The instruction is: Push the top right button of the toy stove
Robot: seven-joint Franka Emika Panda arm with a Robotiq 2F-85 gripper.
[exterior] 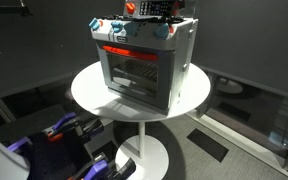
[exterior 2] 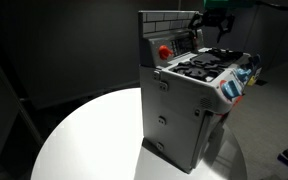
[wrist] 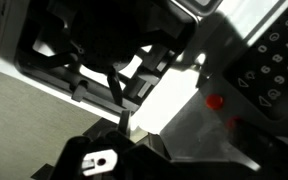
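Observation:
The toy stove [exterior: 139,65] is a boxy silver-grey oven with a glass door and a glowing red strip. It stands on a round white table [exterior: 87,90] and shows in both exterior views [exterior 2: 184,115]. Its upright back panel carries a small red button [exterior 2: 165,50]. My gripper [exterior 2: 216,24] hangs just above the cooktop's black burner grates, near the back panel, and is also seen over the stove top [exterior: 150,11]. In the wrist view the gripper's dark fingers [wrist: 123,126] look shut and empty, with a red button [wrist: 215,101] and a dark keypad [wrist: 274,65] to the right.
The table [exterior 2: 84,140] has bare white surface around the stove and stands on a round pedestal base [exterior: 144,155]. Purple and blue objects [exterior: 64,130] are on a dark cart beside it. Dark walls surround the scene.

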